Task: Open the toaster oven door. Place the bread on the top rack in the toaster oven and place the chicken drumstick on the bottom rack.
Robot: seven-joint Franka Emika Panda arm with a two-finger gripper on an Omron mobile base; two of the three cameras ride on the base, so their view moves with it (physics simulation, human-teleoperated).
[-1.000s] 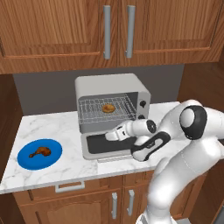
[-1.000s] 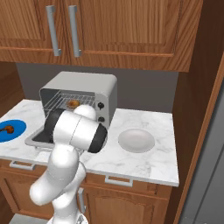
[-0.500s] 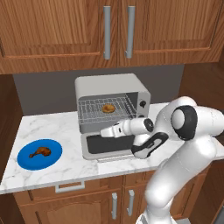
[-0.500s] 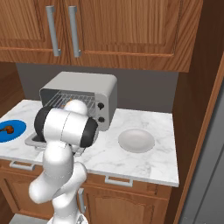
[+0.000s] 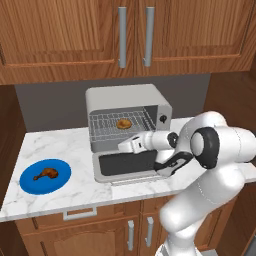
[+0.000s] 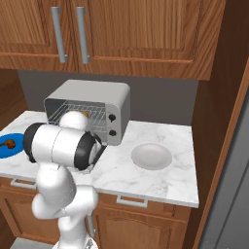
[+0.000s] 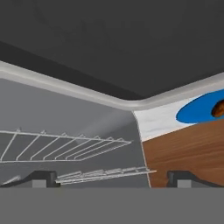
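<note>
Toaster oven door (image 5: 131, 164) down; bread (image 5: 124, 123) on top rack (image 5: 107, 125). Gripper (image 5: 127, 145) above door, jaws apart, empty. Next: fetch chicken drumstick (image 5: 44, 174) from blue plate (image 5: 60, 181), far left on counter (image 5: 75, 150).

Counted around the toaster oven (image 5: 127, 120): one toaster oven, with one toaster oven door (image 5: 131, 164) folded down in front, two wire racks inside, the top rack (image 5: 120, 125) and the bottom rack (image 7: 103, 174), and two knobs (image 6: 113, 125) on its right panel. One bread (image 5: 124, 123) inside. One blue plate (image 5: 30, 182) to its left, bearing one chicken drumstick (image 5: 45, 174). One white bowl (image 6: 151, 155) to its right. Above it, two cabinet doors with two handles (image 5: 134, 36).
</note>
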